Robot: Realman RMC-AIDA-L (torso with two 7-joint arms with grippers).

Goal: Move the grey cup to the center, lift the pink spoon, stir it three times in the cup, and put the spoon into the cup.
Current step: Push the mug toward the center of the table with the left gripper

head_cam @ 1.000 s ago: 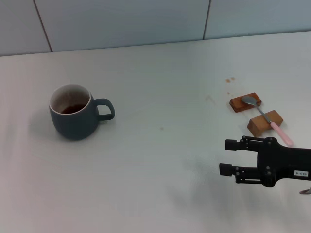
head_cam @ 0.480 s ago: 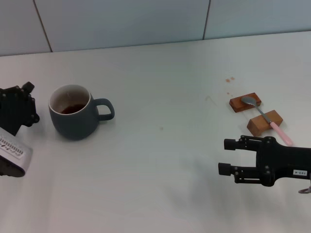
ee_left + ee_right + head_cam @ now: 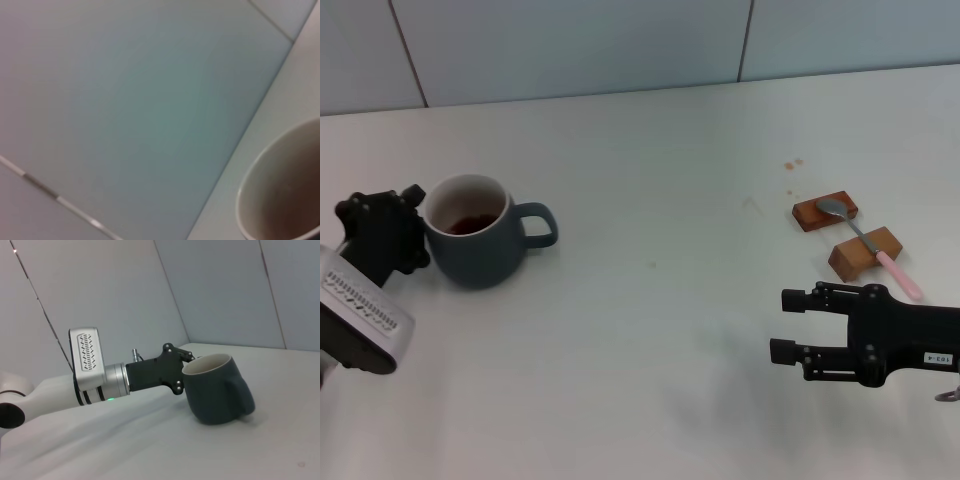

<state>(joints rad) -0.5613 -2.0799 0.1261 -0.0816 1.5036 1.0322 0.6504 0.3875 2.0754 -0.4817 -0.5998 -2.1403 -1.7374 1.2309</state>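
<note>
Nearest the head camera, the right gripper (image 3: 787, 326) hovers low over the white table (image 3: 650, 330), its two black fingers spread apart and holding nothing, just where it hung half a second ago. Beyond it and slightly to its right, the pink spoon (image 3: 868, 243) lies untouched across two small brown wooden blocks (image 3: 825, 212), silver bowl on the farther block, pale pink handle trailing past the nearer one. Well away to its left, the left gripper (image 3: 405, 230) has advanced since the earlier frame and now presses against the side of the grey cup (image 3: 480, 232) opposite the loop handle; whether it is clenched or released I cannot tell. The right wrist view shows what the head view does not: the black gripper (image 3: 181, 371) meeting the rounded slate-grey cup (image 3: 218, 389) at its rim, behind it a silver wrist. The left wrist view shows only the cup's cream inner wall (image 3: 285, 195) and the tiled wall (image 3: 125, 110).
</note>
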